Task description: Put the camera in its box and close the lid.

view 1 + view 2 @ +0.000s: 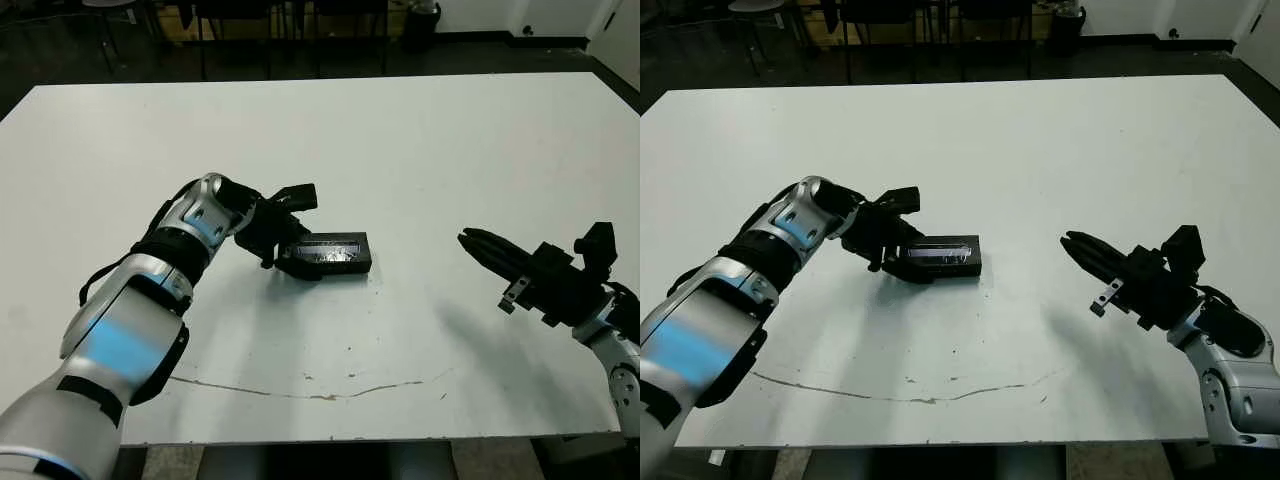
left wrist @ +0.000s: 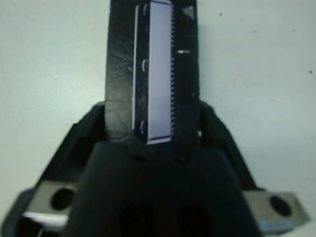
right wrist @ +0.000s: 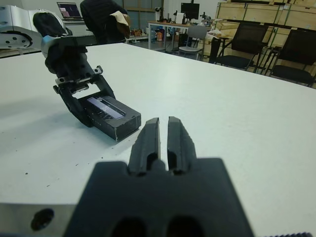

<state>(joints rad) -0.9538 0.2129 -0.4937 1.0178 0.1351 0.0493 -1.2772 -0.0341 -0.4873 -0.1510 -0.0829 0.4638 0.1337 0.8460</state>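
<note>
Nearest to us rose our left arm (image 1: 130, 330), silver and black, entering from 7 o'clock and reaching toward the middle of the white table (image 1: 420, 140). At its end the left gripper (image 1: 284, 232) straddled the 9 o'clock end of the box (image 1: 326, 256), one black finger on each long side; in the left wrist view both fingers stood beside the box's walls, but the pincer was opening, not clamped on it. That box lay flat on the table a little toward 8 o'clock of the centre, its length running from 9 to 3 o'clock. On it sat the lid (image 1: 330, 246), square with the box, its pale silvery strip facing up. We could not see the camera, since the covered box hid its inside. At 3 o'clock of the box, well apart from it, the right gripper (image 1: 468, 239) hung low over the table with its tips aimed toward 9 o'clock; its two fingers (image 3: 151, 133) stood narrow, only a thin slit between them, and held nothing. Toward 6 o'clock a thin brownish line (image 1: 300, 393) ran across the tabletop near the edge. Beyond the table, the right wrist view showed a person (image 3: 101, 17) in dark clothing and black chairs (image 3: 247, 42)
</note>
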